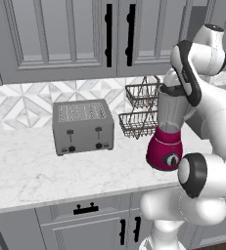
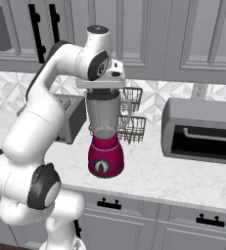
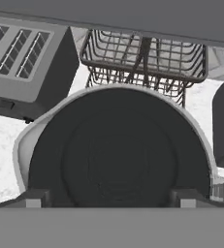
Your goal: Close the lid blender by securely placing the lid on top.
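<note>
Arm reaches up and over from the base, elbow high, hand pointing straight down right above the blender (image 2: 104,141). Gripper (image 3: 111,198) sits just over the jar top; in the hand view the two tips stand wide apart at either side of the lid (image 3: 118,155), not pinching it, so jaws are apart.

Lid is on the jar mouth, black disc inside the pale rim. Whether it's fully seated can't be told. In the left base view the arm's forearm covers part of the jar top; lid there is a thin dark band (image 1: 172,89).

Blender stands upright on the tabletop (image 1: 21,166), wire basket (image 1: 141,110) just behind it, toaster (image 1: 83,126) to its left, apart. Dark oven (image 2: 201,129) to its right, cut off at the frame edge.

No readable text or brand; the blender dial and toaster knobs are too small to make out any markings.
</note>
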Available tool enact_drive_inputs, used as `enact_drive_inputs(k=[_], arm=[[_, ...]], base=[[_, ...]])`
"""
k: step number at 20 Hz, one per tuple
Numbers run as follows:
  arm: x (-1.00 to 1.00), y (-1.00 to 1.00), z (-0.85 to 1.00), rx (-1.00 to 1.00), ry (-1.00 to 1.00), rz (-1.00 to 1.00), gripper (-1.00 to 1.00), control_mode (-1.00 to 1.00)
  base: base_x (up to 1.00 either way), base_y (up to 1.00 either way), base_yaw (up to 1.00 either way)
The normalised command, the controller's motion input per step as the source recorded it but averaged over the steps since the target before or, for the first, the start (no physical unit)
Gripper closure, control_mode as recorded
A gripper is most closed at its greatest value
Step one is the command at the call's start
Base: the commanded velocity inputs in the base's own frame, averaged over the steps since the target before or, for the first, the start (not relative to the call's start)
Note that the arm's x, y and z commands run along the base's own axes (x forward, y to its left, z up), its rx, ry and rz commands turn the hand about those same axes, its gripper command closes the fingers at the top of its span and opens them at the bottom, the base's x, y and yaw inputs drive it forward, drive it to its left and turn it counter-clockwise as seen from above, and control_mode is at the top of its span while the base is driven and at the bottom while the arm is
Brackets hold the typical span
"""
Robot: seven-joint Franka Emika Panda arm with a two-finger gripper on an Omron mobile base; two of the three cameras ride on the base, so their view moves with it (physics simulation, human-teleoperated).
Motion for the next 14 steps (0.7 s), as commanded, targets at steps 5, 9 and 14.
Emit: enact_drive_inputs(k=[5, 9, 14], arm=[[-0.87, -0.27, -0.03, 0.0, 0.08, -0.01, -1.0, -1.0], [-1.0, -0.41, 0.0, 0.0, 0.01, -0.05, -1.0, -1.0], [-0.43, -0.43, -0.01, 0.08, -0.04, -0.01, -1.0, -1.0]], base=[[0.0, 0.0, 0.0], [0.0, 0.0, 0.0], [0.0, 0.0, 0.0]])
